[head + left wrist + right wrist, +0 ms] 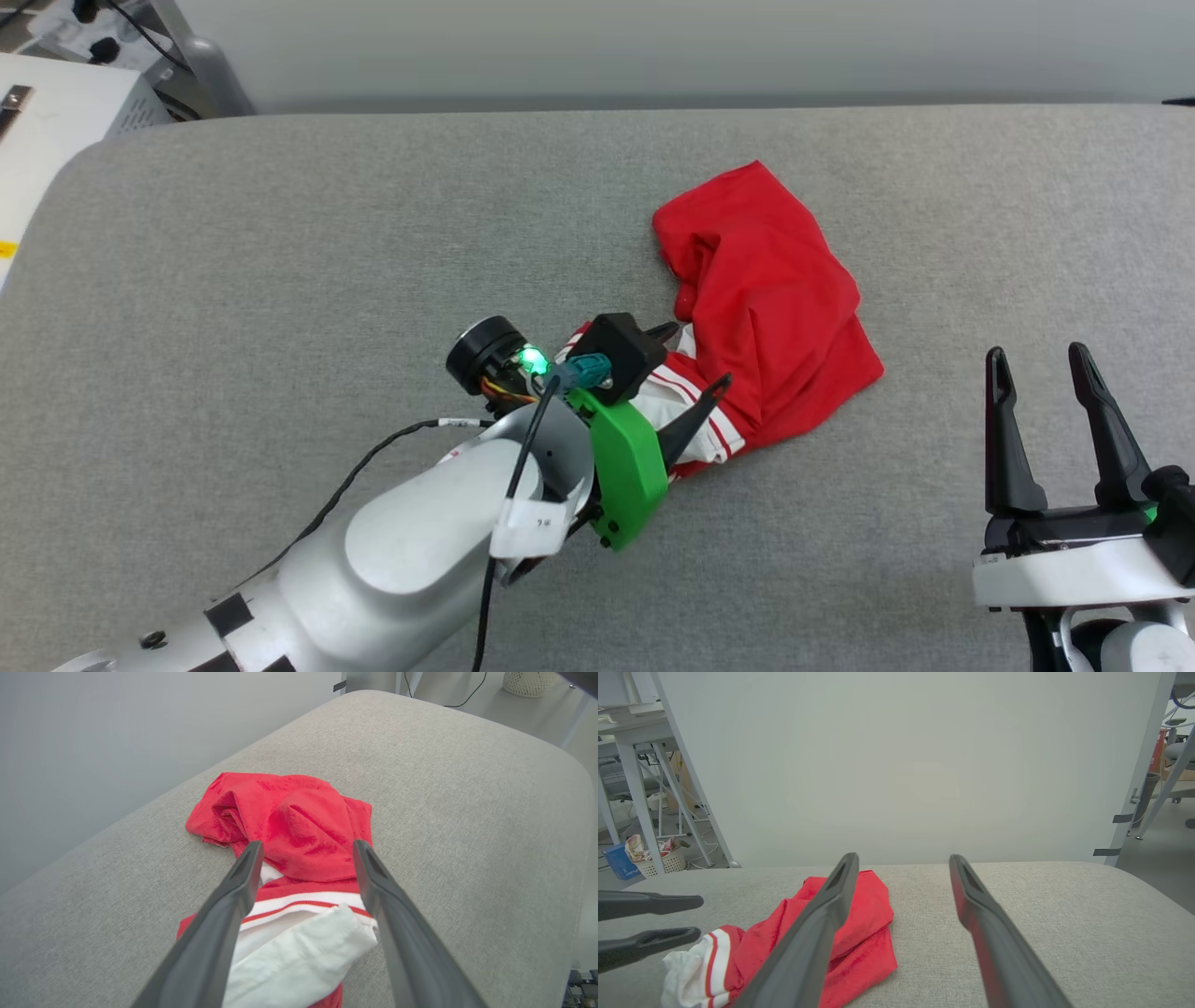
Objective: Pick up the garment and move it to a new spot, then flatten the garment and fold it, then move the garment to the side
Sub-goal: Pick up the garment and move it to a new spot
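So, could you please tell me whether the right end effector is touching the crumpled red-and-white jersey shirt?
No, bare grey upholstery separates the open right end effector from the crumpled red-and-white jersey shirt.

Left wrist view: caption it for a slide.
Open left gripper over a crumpled red shirt on the grey cushioned surface.

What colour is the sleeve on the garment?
The sleeve is white with red-striped trim; left wrist view.

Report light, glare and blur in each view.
Head view: soft even light, faint shadow under the shirt, green lamp blooming on the arm. Left wrist view: shirt sharp, near jaws slightly soft. Right wrist view: flat light, pale backdrop, no glare.
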Controlling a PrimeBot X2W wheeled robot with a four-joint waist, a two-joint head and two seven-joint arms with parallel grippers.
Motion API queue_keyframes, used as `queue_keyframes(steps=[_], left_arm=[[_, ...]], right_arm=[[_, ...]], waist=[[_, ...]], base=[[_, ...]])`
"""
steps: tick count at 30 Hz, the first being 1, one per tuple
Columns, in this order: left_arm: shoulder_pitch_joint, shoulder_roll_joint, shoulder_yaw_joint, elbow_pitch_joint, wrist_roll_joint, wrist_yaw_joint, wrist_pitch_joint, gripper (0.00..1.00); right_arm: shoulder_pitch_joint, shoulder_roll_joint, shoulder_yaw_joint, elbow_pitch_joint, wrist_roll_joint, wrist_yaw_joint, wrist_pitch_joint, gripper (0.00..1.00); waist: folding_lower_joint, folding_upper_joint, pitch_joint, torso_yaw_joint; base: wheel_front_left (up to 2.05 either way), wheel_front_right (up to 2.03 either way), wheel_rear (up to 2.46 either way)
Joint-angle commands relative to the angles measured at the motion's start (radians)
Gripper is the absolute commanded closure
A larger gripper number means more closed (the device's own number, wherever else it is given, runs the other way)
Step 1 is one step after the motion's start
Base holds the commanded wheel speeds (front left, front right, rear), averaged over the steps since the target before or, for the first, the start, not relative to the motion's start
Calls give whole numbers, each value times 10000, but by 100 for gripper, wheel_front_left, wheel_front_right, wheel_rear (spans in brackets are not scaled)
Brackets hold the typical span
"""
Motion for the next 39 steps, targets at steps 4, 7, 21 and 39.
queue_keyframes(steps=[4, 7, 21, 39], left_arm=[[642, 380, 500, -409, 138, 791, -897, 0], [1040, 698, 990, -548, 260, 1515, -1797, 0], [4481, 1409, 5036, -2155, 1903, 3931, -2621, 0], [7985, -650, 8667, -2407, 4417, 1855, -2624, 0]], right_arm=[[281, 10, 14, -22, -100, -9, -47, 0], [380, 10, 15, -37, -165, -9, -47, 0], [633, 10, -116, 218, -121, -9, -47, 0], [1104, 11, 105, 1360, 272, -9, -47, 0]], waist=[[0, 0, -732, 609], [0, 0, -913, 755], [0, 0, -1250, 958], [0, 0, -1678, 904]], base=[[0, 0, 0], [0, 0, 0], [0, 0, 0], [0, 0, 0]])
